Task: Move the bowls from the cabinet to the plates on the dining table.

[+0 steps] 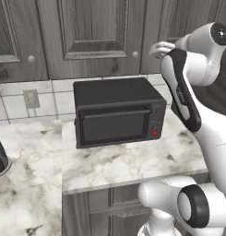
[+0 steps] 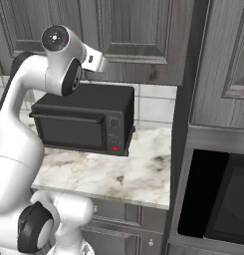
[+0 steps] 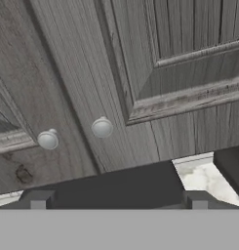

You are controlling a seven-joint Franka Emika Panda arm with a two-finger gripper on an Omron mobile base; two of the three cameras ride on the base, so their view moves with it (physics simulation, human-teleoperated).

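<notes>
my gripper [image 3: 118,200] sits just in front of the cabinet [image 1: 93,34], whose grey raised-panel doors are shut, so the bowls behind them are hidden from me. my two finger tips [image 3: 38,200] stand wide apart with nothing between them and nothing touching them; the gripper is spread and empty. just above and ahead of the tips are two small round knobs [image 3: 101,128], one on each side of the dark seam where two doors meet; the knob nearer my left tip is apart from the one nearer the middle. the lower edge of the doors runs just below the knobs, and under that edge lies the flat black top of the microwave [image 1: 116,115], directly beneath my fingers. so the free room is a narrow band between the door bottoms and the microwave's top. past the microwave's far corner a patch of white tiled wall [image 3: 201,173] shows. in the left base view the gripper [image 1: 160,48] hangs beside the door knob [image 1: 135,54], off the door face. below, the marble counter [image 1: 133,161] stretches out in front of the microwave, with a tall cabinet column [image 2: 185,124] closing off one side.
</notes>
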